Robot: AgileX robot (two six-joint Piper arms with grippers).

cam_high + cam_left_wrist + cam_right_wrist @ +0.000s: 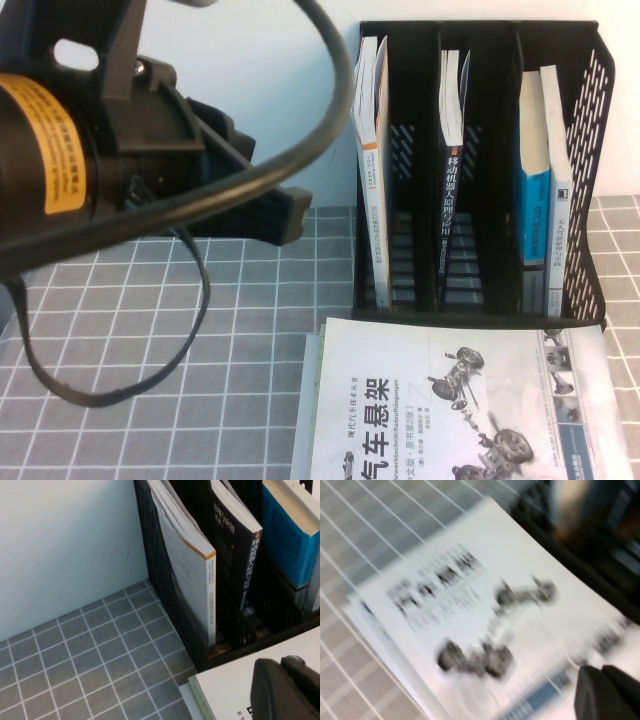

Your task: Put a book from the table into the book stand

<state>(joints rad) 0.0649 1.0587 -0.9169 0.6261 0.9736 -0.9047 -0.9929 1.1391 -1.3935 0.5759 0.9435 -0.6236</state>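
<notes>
The black book stand (590,120) stands at the back of the grey grid table (150,330), with books upright in all three slots. A white-spined book (378,200) fills its left slot, also seen in the left wrist view (209,600). No half-white, half-dark cover shows anywhere. My left gripper (285,215) is raised left of the stand. In its wrist view (282,662) it is shut and empty above the flat white book. My right gripper (601,669) is shut and empty over that same book; it is out of the high view.
A white book with car-part drawings (450,400) lies flat before the stand on top of another book (199,700). A dark-spined book (452,200) is in the middle slot, a blue-spined one (532,210) in the right. A black cable (190,330) hangs over the table.
</notes>
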